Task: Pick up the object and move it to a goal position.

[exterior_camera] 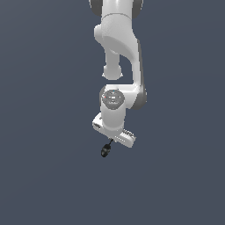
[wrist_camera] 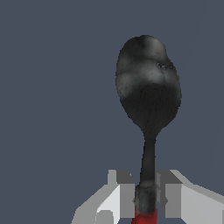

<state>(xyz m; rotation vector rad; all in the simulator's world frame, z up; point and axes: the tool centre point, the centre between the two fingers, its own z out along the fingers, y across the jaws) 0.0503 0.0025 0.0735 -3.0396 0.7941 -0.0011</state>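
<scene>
The slender stick-like object with a black rounded spoon-shaped knob and a red lower shaft (wrist_camera: 148, 100) sits between the two pale grey fingers (wrist_camera: 124, 199) of the white gripper (wrist_camera: 146, 197). In the wrist view both finger pads press against the thin neck from either side, so the gripper is clenched on the object, grasping it low on the shaft just above the red part.

The relation that matters for the carry: the object's long axis runs straight out from the fingers, knob end farthest from the palm, red end tucked back toward it. The dark knob and most of the neck lie beyond the grip — my judgement is that the hold is on a short stretch of a thin neck, so a quick swing could let the knob pivot between the pads.

In the exterior view the object (exterior_camera: 106, 149) hangs just below the gripper (exterior_camera: 110, 141), with only the dark knob and a sliver of shaft showing beneath the white wrist body of the arm (exterior_camera: 115, 105). It looks lifted, though the plain dark blue-grey ground (exterior_camera: 44, 176) gives no shadow or edge to confirm how far clear.

No goal marker shows in either view. The red shaft is cut off at the wrist view's edge, and in the exterior view the fingers are hidden behind the hand — the grip is readable only from the wrist camera
</scene>
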